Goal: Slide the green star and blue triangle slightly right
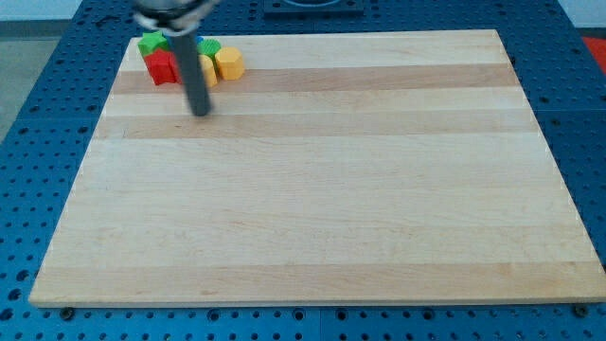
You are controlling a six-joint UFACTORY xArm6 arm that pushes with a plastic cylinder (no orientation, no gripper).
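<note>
A tight cluster of blocks sits at the board's top left. A green block (150, 44), maybe the star, is at its left end, above a red block (163, 68). Only a sliver of a blue block (198, 42) shows behind my rod, so its shape cannot be made out. My dark rod comes down across the middle of the cluster. My tip (201, 113) rests on the board just below the cluster, apart from the blocks, below and right of the red block.
A second green block (211, 47), a yellow block (207, 71) and a yellow hexagon-like block (229, 63) lie at the cluster's right end. The wooden board (322, 208) lies on a blue perforated table (38, 114).
</note>
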